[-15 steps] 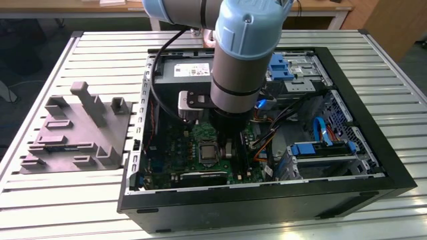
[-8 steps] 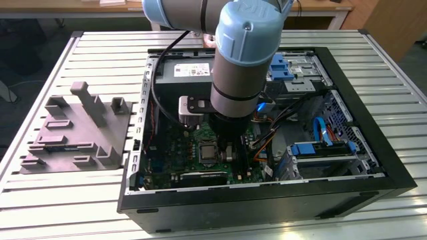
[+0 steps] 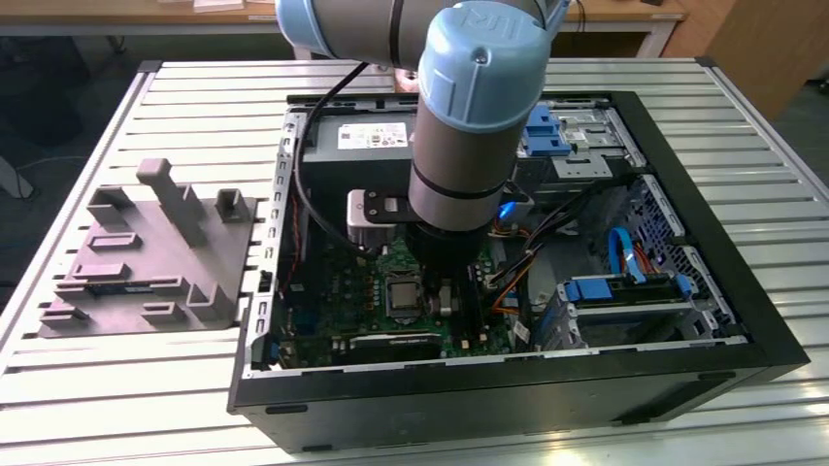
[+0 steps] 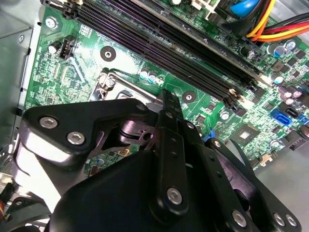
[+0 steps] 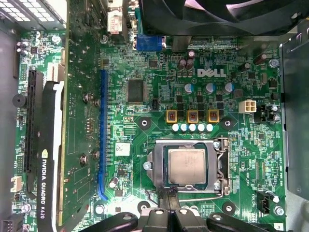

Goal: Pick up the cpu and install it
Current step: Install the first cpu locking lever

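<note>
The cpu [image 5: 186, 166], a small silvery-grey square chip, lies flat inside the dark metal-framed socket [image 5: 157, 166] on the green motherboard [image 5: 145, 63]. My gripper [image 5: 170, 194] hovers just off one edge of the socket, its thin black fingers pressed together with nothing between them. In the second wrist view the gripper [image 4: 166, 99] shows its fingers as one narrow blade above the socket corner [image 4: 108, 84]. In the exterior view the arm reaches down into the open computer case [image 3: 725, 320], and the gripper [image 3: 444, 283] is right beside the socket [image 3: 399, 291].
A black graphics card [image 5: 48, 159] stands on one side of the socket, a large fan [image 5: 207, 14] on another. Memory slots [image 4: 169, 43] and coloured cables [image 4: 270, 24] run nearby. A grey fixture [image 3: 143, 252] sits on the slatted table at the exterior view's left.
</note>
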`<move>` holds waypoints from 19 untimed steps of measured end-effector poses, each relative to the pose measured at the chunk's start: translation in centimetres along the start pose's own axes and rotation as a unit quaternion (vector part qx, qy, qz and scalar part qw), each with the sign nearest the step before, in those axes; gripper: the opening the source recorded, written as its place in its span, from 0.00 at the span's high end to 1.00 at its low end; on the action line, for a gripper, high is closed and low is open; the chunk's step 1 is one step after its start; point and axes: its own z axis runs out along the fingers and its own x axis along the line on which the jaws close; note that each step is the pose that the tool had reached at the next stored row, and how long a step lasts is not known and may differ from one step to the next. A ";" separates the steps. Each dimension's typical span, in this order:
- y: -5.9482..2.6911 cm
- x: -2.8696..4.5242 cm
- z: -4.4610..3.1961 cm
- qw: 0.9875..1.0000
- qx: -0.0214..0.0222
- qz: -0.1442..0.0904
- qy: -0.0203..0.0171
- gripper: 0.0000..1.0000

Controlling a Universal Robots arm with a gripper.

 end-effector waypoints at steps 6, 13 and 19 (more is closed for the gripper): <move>0.00 0.00 0.07 1.000 0.000 0.000 0.000 0.89; -0.03 0.00 0.50 1.000 0.000 -0.001 0.000 0.89; -0.04 -0.01 0.67 1.000 0.000 -0.001 0.000 0.89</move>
